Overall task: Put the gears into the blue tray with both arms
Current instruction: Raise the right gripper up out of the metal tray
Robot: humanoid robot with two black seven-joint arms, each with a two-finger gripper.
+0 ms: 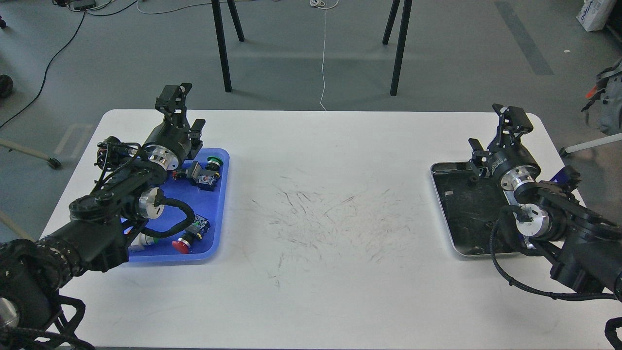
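The blue tray [219, 214] lies at the table's left. My left arm reaches over it, and my left gripper [186, 114] hangs above its far rim, open, with nothing visible between the fingers. My right gripper [493, 131] is above the far edge of the silver tray [440, 204] on the right, also open and empty. No gears can be made out. The silver tray's dark bottom shows only small dark specks that I cannot identify. My left arm hides much of the blue tray's floor.
In the blue tray lie a green push-button switch [214, 162], a red push-button switch [182, 246] and other switch parts [201, 176]. The white table [320, 204] between the trays shows only scuff marks. Black stand legs [222, 46] rise beyond the far edge.
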